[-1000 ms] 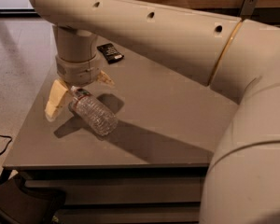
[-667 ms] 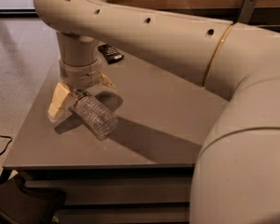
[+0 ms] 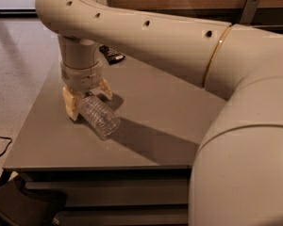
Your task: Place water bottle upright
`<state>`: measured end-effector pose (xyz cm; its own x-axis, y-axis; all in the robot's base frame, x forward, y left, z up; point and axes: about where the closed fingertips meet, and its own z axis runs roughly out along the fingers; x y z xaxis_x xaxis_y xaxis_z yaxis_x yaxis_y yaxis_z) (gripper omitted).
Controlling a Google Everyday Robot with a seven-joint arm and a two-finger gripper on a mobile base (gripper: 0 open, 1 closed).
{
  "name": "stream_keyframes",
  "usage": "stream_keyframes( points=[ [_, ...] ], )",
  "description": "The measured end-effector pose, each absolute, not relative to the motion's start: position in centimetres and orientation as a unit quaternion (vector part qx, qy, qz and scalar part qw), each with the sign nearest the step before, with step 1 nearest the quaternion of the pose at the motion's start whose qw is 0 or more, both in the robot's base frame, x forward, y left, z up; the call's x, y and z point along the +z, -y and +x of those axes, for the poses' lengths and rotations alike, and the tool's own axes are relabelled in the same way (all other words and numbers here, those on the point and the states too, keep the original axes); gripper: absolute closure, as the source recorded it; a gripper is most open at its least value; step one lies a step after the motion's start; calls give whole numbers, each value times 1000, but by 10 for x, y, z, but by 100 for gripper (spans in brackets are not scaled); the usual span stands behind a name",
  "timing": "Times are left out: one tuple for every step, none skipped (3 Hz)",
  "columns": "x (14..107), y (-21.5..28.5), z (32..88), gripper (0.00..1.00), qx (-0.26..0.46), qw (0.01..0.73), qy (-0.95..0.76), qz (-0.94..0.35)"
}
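Camera view shows you the gripper low over the left part of the grey table, pointing straight down from the big cream arm. Its two fingers are closing on the upper end of the water bottle, which is tilted, its clear ribbed body slanting down toward the near right. You cannot tell whether its base touches the tabletop. A small dark object lies at the table's far edge, behind the arm.
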<state>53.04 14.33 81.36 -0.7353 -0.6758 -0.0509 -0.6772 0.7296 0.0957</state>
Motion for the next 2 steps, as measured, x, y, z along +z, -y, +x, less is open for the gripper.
stream_keyframes(
  points=[
    [815,-144,530,70,54,7,-930,-364],
    [818,-144,530,93,54,7,-930,-364]
  ],
)
